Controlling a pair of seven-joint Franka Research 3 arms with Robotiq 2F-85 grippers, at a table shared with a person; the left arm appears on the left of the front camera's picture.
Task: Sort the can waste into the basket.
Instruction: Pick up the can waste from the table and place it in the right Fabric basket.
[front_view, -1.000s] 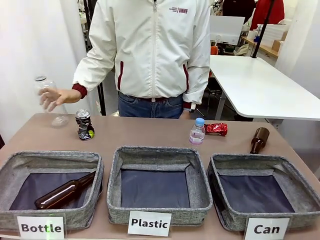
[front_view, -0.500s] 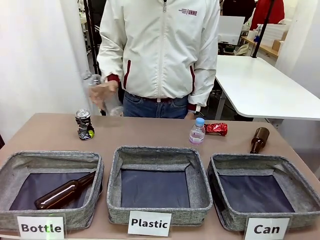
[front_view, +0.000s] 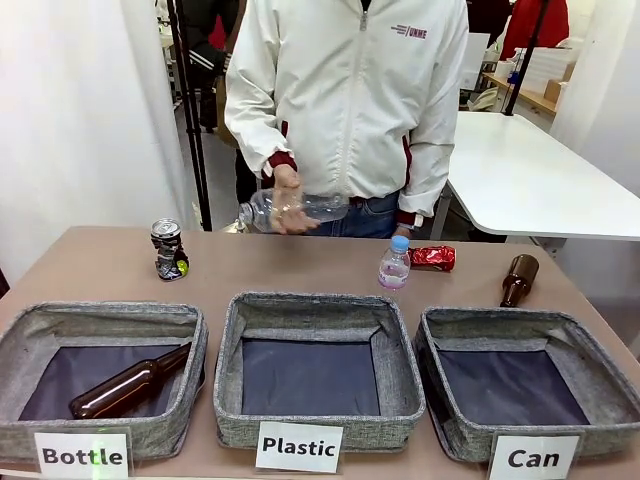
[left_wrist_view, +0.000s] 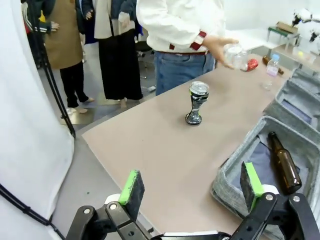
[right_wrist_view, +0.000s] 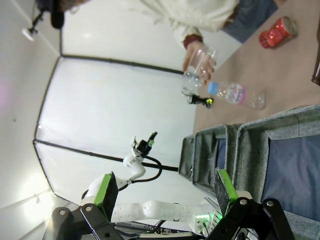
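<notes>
Spanning the front view's lower half, the table (front_view: 300, 272) carries the "Can" basket (front_view: 495, 322) at lower right. At their wrist views' bottom edges, the left gripper (left_wrist_view: 191, 182) and right gripper (right_wrist_view: 165, 189) stand with jaws apart, gripping nothing. At middle left the dark can (front_view: 169, 249) stands upright; at middle right the red can (front_view: 432, 257) lies on its side.

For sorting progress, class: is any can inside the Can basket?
No, the Can basket shows bare lining; dark can and red can are outside.
</notes>
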